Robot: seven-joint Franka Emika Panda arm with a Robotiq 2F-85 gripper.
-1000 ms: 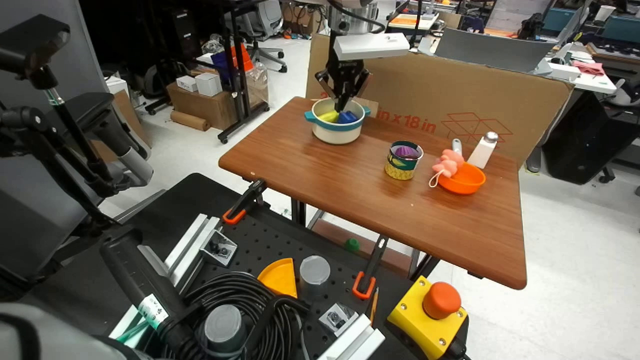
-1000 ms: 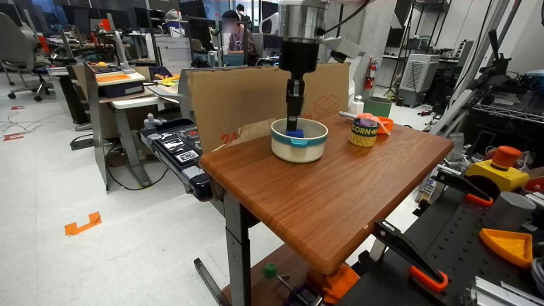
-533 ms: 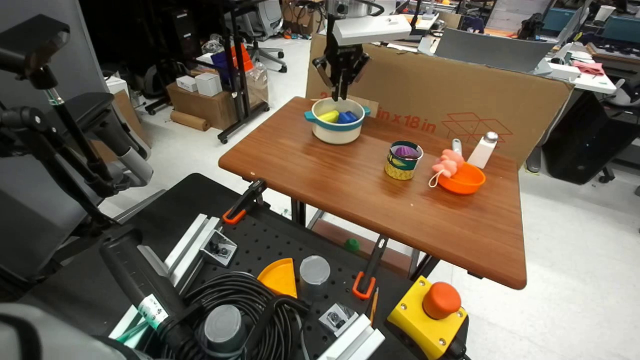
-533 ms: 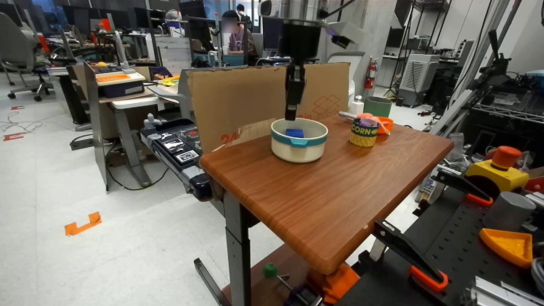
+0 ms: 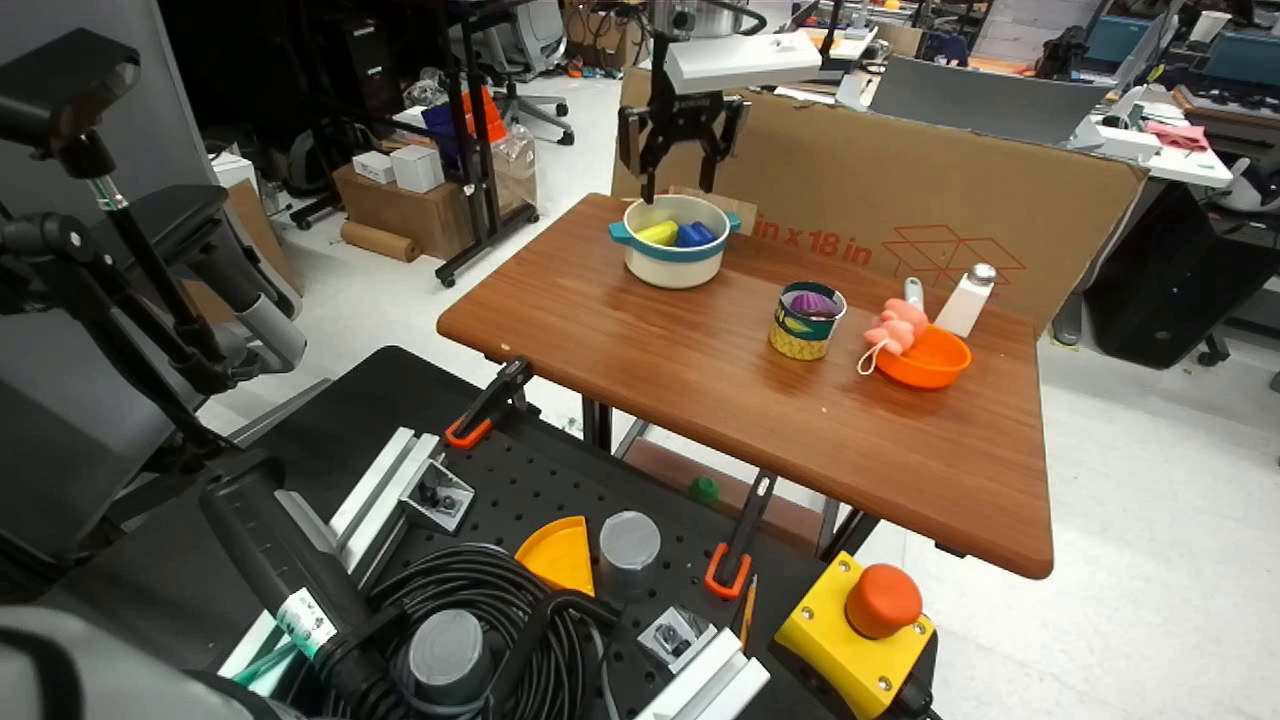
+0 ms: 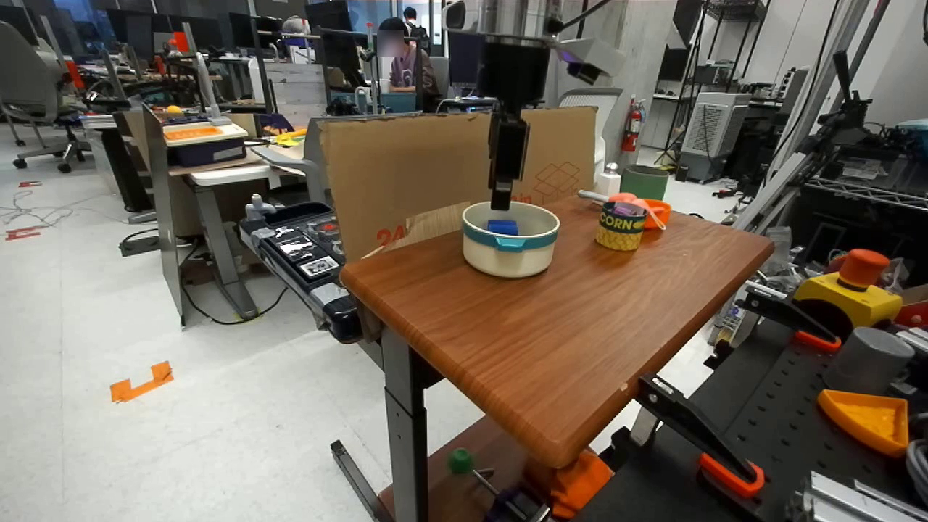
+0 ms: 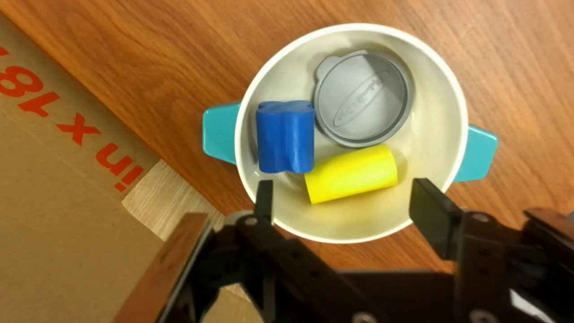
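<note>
In an exterior view, the claw (image 5: 678,188) hangs open and empty above the teal-handled cream pot (image 5: 675,272) on the surface (image 5: 640,345); an off-centre descent could strike the rim and shift the pot. In an exterior view, the cardboard panel (image 6: 413,159) stands near the pot, so a sideways move may hit it. In the wrist view, the blue lobed block (image 7: 285,137), yellow block (image 7: 352,174) and grey round dish (image 7: 363,96) lie close together inside the pot; closing on one may drag another.
</note>
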